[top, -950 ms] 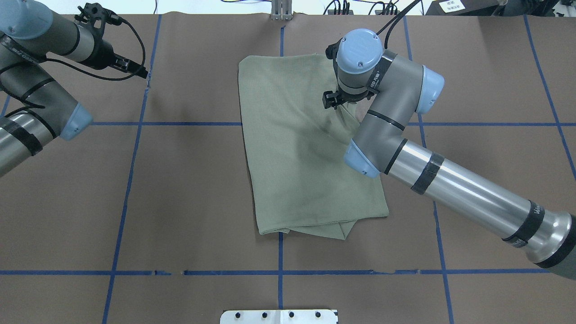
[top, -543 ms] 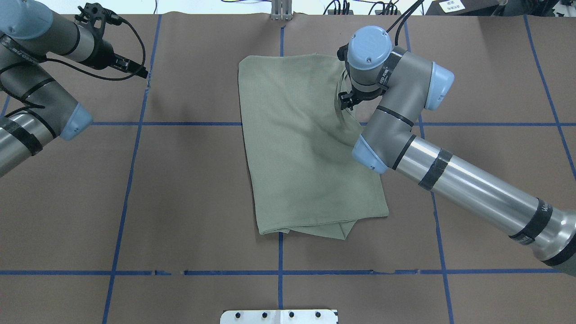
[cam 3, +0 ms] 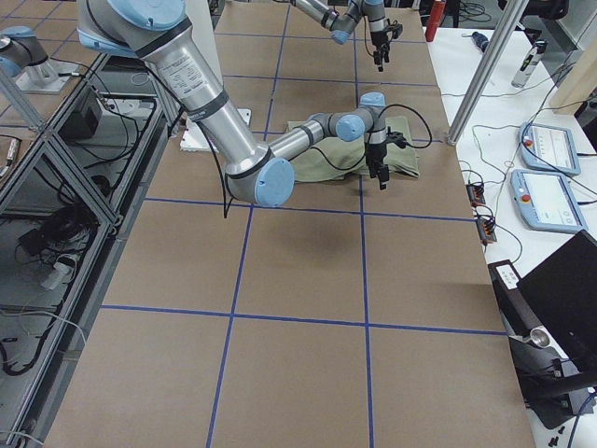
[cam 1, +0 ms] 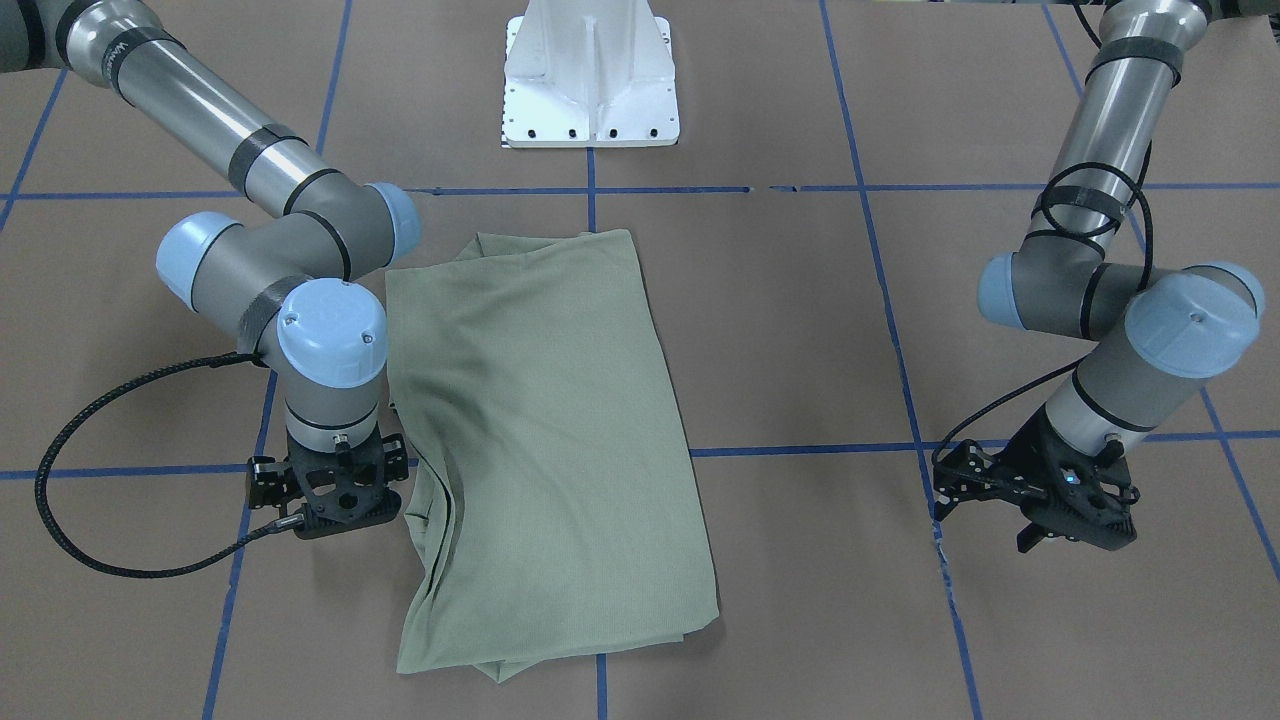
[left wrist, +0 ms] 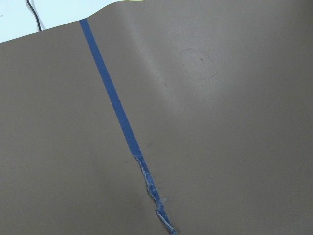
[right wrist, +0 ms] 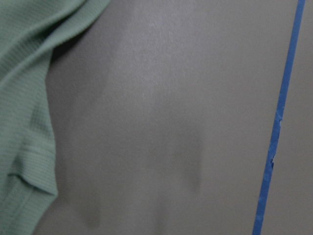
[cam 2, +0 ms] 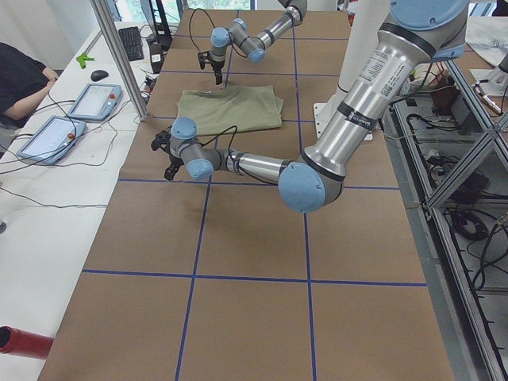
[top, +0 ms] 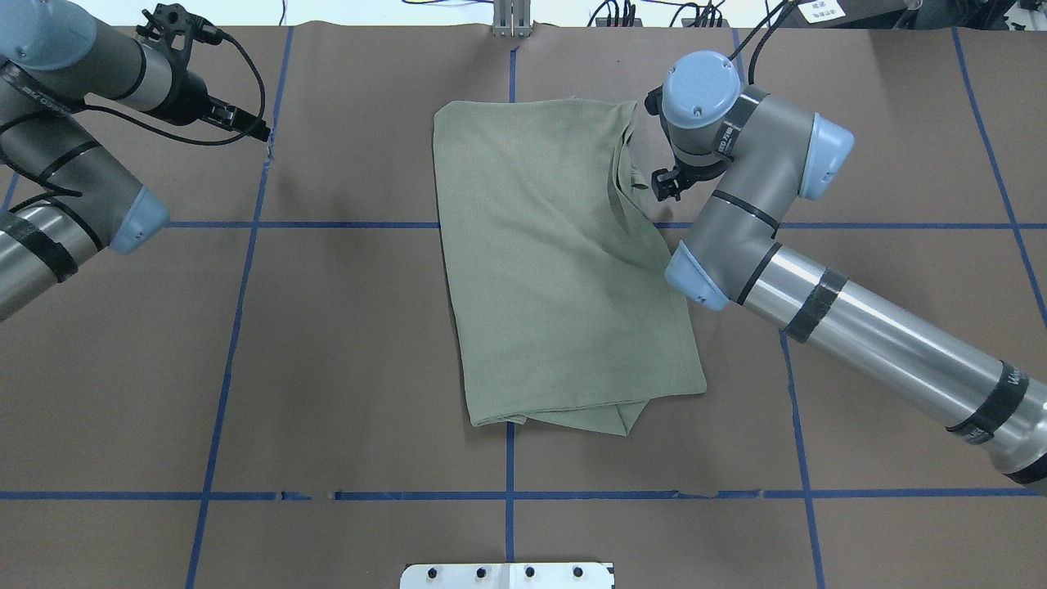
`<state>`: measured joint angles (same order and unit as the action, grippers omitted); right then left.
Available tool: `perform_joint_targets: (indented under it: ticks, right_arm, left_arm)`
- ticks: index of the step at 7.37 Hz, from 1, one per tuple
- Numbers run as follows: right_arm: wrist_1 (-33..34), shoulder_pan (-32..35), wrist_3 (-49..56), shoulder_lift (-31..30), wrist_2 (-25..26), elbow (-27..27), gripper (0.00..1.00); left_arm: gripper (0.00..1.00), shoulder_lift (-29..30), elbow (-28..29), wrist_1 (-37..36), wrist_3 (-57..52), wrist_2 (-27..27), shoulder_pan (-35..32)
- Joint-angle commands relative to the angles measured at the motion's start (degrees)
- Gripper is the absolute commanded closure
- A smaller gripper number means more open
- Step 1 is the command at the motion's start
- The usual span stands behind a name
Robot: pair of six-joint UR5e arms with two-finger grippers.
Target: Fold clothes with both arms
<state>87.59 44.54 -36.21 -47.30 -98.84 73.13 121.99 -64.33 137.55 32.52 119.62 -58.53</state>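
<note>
A sage-green shirt [top: 556, 270] lies folded into a long rectangle at the centre of the brown table [top: 343, 327]. The right gripper [cam 1: 335, 497] points down just beside its rumpled right edge, while the left gripper [cam 1: 1040, 505] hangs well apart. Both pincers are wide apart.

We look on a brown paper-covered surface [top: 343, 343] gridded with blue tape lines [top: 240, 311]. Beside it lies a second, white surface [cam 2: 32, 230] carrying two grey touchscreen pendants [cam 2: 95, 101] and a black keyboard [cam 2: 132, 44]. A silver aluminium post [cam 2: 119, 59] stands at their shared edge.
</note>
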Motion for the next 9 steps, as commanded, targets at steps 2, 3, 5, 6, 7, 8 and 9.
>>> perform_joint_targets:
  ticks: [2,3,5,6,7,8,9]
  right_arm:
    - [-2.84,-2.17,-6.93,4.23,-1.89,-1.66,0.00]
    - [-6.34,-2.88,-8.34,4.32,-1.80,-3.76,0.00]
    - [-6.55,-2.88,-7.57,4.58,-1.80,-4.57,0.00]
    - [-6.20,-2.97,-7.04,4.58,-1.71,-5.27,0.00]
    - [-6.11,-3.15,-6.69,4.32,-1.54,-6.41,0.00]
    - [-4.90,-3.15,-4.42,4.32,-1.36,-7.03,0.00]
    - [-2.01,-2.89,-2.05,4.32,-0.92,-6.95,0.00]
  left_arm:
    - [0.00,0.00,-0.01,0.00,0.00,0.00,0.00]
    - [0.00,0.00,-0.01,0.00,0.00,0.00,0.00]
    - [0.00,0.00,-0.01,0.00,0.00,0.00,0.09]
    - [0.00,-0.08,-0.01,0.00,0.00,0.00,0.09]
    - [0.00,0.00,-0.01,0.00,0.00,0.00,0.09]
    - [0.00,0.00,-0.01,0.00,0.00,0.00,0.09]
    - [0.00,0.00,-0.01,0.00,0.00,0.00,0.09]
